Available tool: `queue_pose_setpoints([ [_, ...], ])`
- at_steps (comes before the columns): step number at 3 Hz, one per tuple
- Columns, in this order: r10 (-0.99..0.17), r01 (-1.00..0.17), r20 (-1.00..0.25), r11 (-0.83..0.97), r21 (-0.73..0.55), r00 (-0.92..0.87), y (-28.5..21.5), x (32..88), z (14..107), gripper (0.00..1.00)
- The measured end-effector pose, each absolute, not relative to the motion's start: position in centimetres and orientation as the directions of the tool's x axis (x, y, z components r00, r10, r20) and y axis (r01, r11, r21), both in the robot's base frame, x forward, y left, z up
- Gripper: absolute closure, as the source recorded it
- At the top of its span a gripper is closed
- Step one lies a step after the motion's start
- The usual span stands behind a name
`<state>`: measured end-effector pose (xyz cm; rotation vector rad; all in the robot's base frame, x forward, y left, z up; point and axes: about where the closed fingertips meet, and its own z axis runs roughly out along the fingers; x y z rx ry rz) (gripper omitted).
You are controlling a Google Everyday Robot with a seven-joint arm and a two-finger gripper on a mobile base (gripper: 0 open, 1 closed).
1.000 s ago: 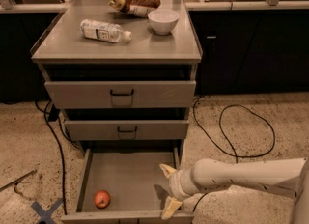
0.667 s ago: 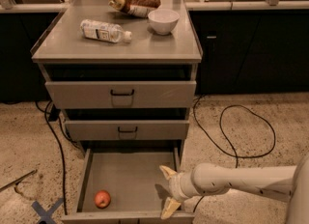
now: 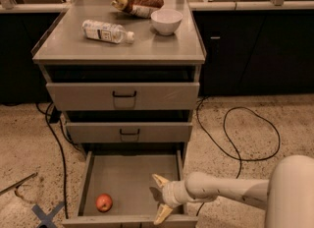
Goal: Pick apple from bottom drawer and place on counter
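The small red-orange apple lies on the floor of the open bottom drawer, near its front left corner. My gripper hangs over the drawer's front right part, to the right of the apple and apart from it. Its two pale fingers are spread open with nothing between them. The grey counter tops the cabinet above the two upper drawers.
On the counter lie a clear plastic bottle, a white bowl and a brown snack bag. The two upper drawers are shut. Black cables trail on the floor either side of the cabinet. Blue tape marks the floor at left.
My gripper and arm have moved down over the drawer's right side. The apple has not moved.
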<state>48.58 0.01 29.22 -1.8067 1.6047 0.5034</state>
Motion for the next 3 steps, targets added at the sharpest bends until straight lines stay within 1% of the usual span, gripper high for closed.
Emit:
queue_pose_setpoints([
  [1,-0.676,-0.968,-0.7,-0.088,-0.235,0.231,3.7,50.9,26.6,0.0],
  [3,-0.59,-0.944,-0.737,-0.194,-0.267,0.33,10.5,54.1,24.8,0.0],
])
